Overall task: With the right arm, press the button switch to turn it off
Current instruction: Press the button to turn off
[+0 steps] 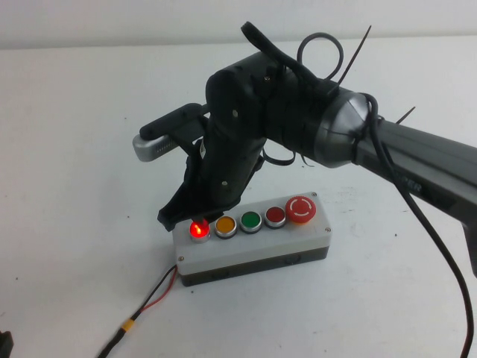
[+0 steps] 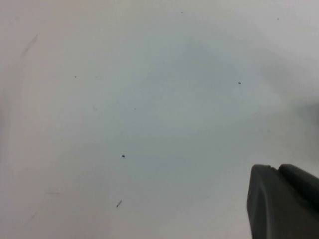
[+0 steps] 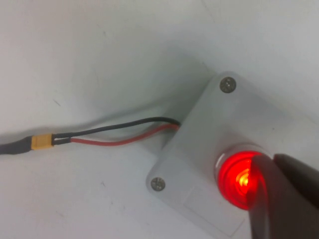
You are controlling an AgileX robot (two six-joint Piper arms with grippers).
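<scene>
The button switch [image 1: 198,230] glows bright red at the left end of the grey box's [image 1: 253,250] button row. In the right wrist view the lit button [image 3: 238,180] is partly covered by my right gripper [image 3: 271,164], whose fingers are closed together with the tip over the button. In the high view the right gripper [image 1: 173,215] points down at the box's left end, just behind the glowing button. My left gripper [image 2: 276,172] shows only in the left wrist view, closed, over bare white table.
Orange [image 1: 226,225], green [image 1: 250,221], dark red [image 1: 275,216] buttons and a large red mushroom button [image 1: 302,209] follow along the box. A red-and-black cable [image 1: 153,298] with a yellow connector [image 1: 128,326] runs from the box toward the table's front-left.
</scene>
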